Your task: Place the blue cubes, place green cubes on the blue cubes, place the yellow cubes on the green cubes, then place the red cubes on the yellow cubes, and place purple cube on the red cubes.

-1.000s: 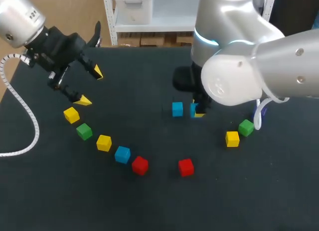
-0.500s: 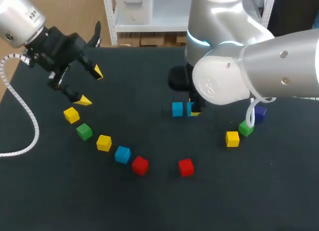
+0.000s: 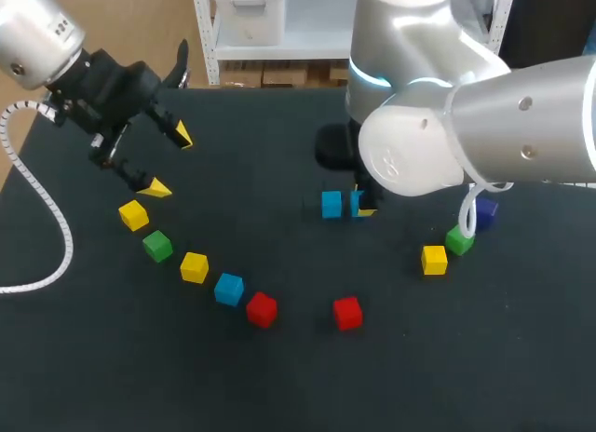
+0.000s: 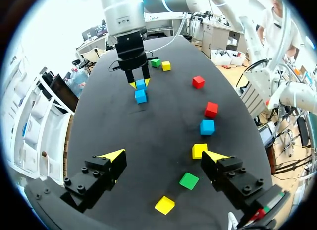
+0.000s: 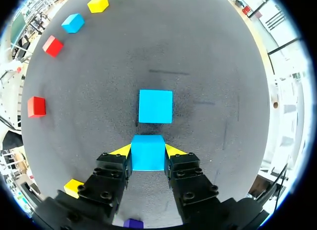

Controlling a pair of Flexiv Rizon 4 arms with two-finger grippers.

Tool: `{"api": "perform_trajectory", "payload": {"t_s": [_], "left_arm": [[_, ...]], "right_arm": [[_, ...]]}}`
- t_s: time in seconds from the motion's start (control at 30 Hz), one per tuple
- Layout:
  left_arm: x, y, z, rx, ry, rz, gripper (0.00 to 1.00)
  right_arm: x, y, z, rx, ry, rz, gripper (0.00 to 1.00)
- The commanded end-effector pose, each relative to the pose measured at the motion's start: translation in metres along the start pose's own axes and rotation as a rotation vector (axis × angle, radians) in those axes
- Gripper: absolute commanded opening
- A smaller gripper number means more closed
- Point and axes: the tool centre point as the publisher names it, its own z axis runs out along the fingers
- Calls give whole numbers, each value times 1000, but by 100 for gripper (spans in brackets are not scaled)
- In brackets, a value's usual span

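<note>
holding my held blue cube clamped between the yellow tips of my right gripper, one finger flat on each side face. it's just beside the loose blue cube mid-table with a thin gap, not touching, and their edges line up square. cubes have no long axis, every side is equal. both look like smooth, solid-coloured blocks with crisp corners. can't tell if mine rests on the table or sits just above it.

well apart from the loose blue cube, toward my left arm, a curved row runs outer yellow cube, row green cube, inner yellow cube, row blue cube, row red cube. the lone red cube sits past that row's red end. on the loose blue cube's other side, far yellow cube, far green cube and purple cube bunch together.

my left gripper hangs spread wide over the row's yellow end, gripping nothing. the table is dark, matte, finely grainy.
</note>
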Motion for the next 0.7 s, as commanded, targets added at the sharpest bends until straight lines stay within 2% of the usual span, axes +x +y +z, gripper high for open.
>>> {"api": "perform_trajectory", "payload": {"t_s": [0.03, 0.7], "left_arm": [[1, -1, 0, -2, -1, 3, 100], [1, -1, 0, -2, -1, 3, 100]], "right_arm": [[0, -1, 1, 2, -4, 6, 0], [0, -2, 4, 4, -9, 16, 0]]}}
